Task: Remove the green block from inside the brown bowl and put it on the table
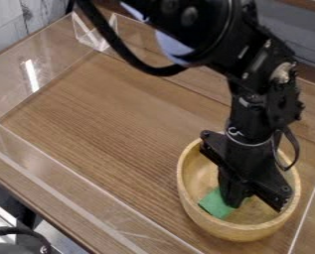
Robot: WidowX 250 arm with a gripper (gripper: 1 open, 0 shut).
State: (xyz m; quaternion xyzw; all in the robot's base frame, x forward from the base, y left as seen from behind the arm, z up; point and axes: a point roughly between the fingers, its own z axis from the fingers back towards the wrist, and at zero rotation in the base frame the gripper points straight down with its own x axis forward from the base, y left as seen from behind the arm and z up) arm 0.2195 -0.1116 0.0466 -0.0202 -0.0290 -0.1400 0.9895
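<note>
Now, your gripper (236, 200) is narrow and down inside the brown bowl (188, 189)

Your gripper's fingers are drawn together and point down into the bowl, their tips right by the green block (215, 206). They cover part of it, so you cannot tell whether they pinch it or only sit against it. The block lies within the bowl, toward its near left side in your view, with its visible end sticking out beside the fingers.

Above the bowl, your black arm (216, 35) reaches in from the top of the view and slants down to the wrist, which stands over the bowl's far side. A black cable (109, 45) loops out left of the arm. Around the bowl you have the brown wooden table (100, 119), and left of the bowl runs a clear acrylic wall (70, 181).
</note>
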